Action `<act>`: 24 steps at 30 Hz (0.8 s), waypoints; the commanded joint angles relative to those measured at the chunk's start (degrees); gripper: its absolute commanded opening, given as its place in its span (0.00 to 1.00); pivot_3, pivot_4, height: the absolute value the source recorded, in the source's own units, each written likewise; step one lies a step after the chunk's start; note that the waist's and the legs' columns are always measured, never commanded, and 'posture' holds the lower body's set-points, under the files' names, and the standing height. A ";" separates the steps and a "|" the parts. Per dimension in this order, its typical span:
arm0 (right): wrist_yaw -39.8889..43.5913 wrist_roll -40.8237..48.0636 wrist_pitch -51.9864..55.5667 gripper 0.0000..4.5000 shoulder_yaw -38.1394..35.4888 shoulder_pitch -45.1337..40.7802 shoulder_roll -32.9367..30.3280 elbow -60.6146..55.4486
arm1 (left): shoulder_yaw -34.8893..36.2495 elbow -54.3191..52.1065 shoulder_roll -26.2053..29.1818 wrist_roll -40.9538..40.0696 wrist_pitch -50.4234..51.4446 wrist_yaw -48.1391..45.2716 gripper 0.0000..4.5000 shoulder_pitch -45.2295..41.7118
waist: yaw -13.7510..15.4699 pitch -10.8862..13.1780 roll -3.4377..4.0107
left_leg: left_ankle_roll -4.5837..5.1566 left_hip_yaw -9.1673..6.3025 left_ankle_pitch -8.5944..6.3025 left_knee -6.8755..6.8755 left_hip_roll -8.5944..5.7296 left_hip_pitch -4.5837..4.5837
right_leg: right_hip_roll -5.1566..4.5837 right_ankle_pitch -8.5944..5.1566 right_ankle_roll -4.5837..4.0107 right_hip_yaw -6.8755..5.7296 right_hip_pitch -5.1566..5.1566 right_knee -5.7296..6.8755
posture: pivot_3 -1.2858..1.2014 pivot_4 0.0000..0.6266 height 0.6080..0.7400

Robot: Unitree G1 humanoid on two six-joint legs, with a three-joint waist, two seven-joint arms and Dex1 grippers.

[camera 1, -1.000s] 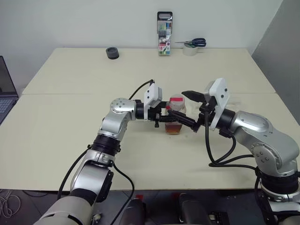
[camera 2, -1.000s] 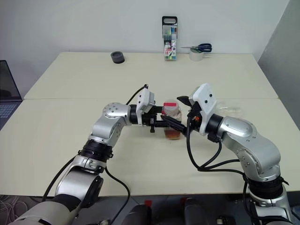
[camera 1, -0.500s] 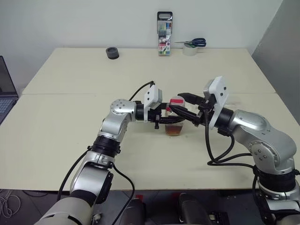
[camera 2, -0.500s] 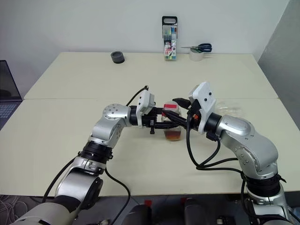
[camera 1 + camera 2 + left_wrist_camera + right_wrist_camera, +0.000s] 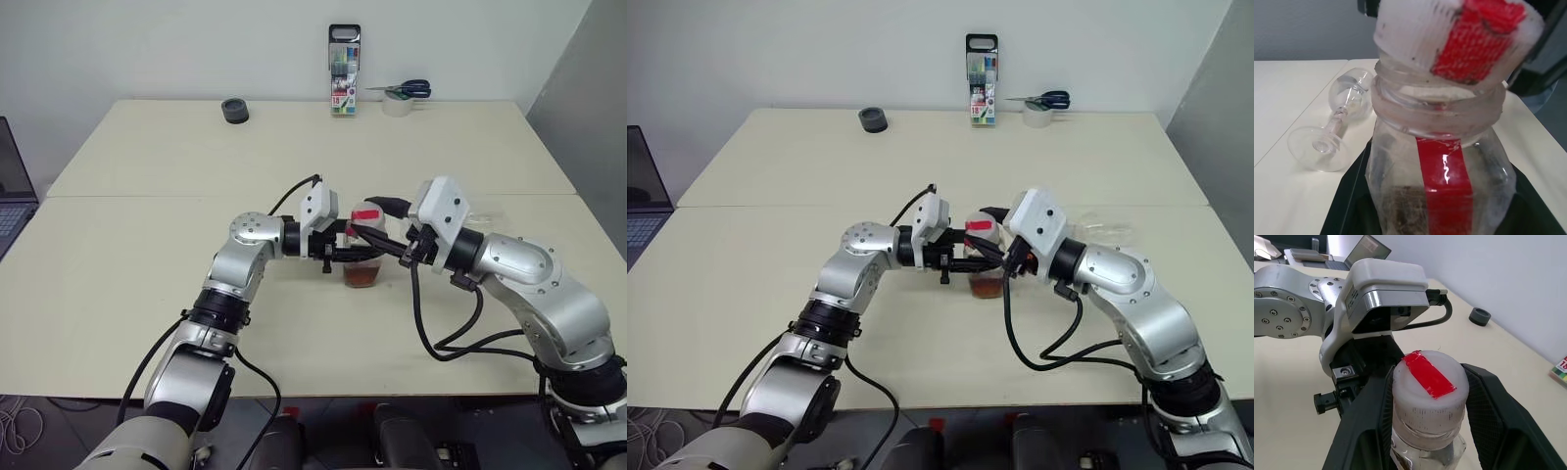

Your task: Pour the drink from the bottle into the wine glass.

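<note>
right gripper (image 5: pixel 1427 396): moved in from beside the bottle (image 5: pixel 364 257) and closed its two fingers around the cap (image 5: pixel 1429 394), one on each side.
right wrist: rolled, so its white housing sat closer over the bottle top.

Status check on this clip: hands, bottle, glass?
Left hand shut on clear plastic bottle. Right hand around its white, red-taped cap. Clear stemmed wine glass lying toppled.

The bottle (image 5: pixel 1440 181) is clear plastic with a red strip down its side, its cap (image 5: pixel 1429 389) white with a red strip across the top — the drink (image 5: pixel 362 275) inside is reddish-brown. The wine glass (image 5: pixel 1334 129) is colourless, the table (image 5: pixel 147 284) pale cream, and both grippers' fingers (image 5: pixel 1488 406) are black.
</note>
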 commanded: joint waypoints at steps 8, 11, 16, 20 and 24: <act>-8.56 26.36 12.84 0.38 -20.17 2.86 7.88 -5.35 | 0.31 -3.52 0.27 -1.17 0.09 0.07 0.39 0.39 | 0.14 0.00 0.00 | 0.02 -0.03 -0.01 -0.02 0.00 0.00 | -0.02 0.00 -0.01 -0.01 0.00 0.01 | 0.52 0.24 1.00; -11.79 28.05 13.79 0.38 -21.92 5.04 7.44 -7.81 | 0.38 -3.63 0.30 -1.16 0.05 0.27 0.39 0.49 | 0.13 0.00 0.00 | 0.09 -0.03 -0.05 -0.03 0.01 0.00 | -0.01 0.00 -0.01 -0.01 0.00 0.01 | 0.52 0.24 1.00; -13.54 18.64 10.85 0.38 -25.16 17.97 1.26 -7.96 | 1.46 -3.03 1.01 -0.80 -0.79 1.69 0.39 0.35 | 0.47 -0.01 0.00 | 0.10 -0.01 -0.06 -0.02 -0.03 -0.02 | -0.01 0.00 0.00 0.00 0.04 -0.02 | 0.52 0.24 1.00; -18.74 4.87 3.42 0.38 -24.66 29.42 1.76 -0.34 | 3.58 -1.26 2.37 -0.81 -1.73 4.17 0.39 -0.75 | 0.57 -0.01 0.00 | 0.10 0.04 -0.06 -0.02 -0.03 0.03 | -0.01 0.00 0.00 0.05 0.05 0.00 | 0.52 0.24 1.00; -18.42 -0.57 -1.46 0.38 -20.73 33.85 4.18 7.53 | 5.73 -0.09 4.18 -1.08 -1.34 5.82 0.39 -1.70 | 0.07 -0.01 0.01 | 0.10 0.15 -0.06 -0.05 0.04 0.12 | 0.08 0.00 0.00 0.14 0.05 0.04 | 0.52 0.24 1.00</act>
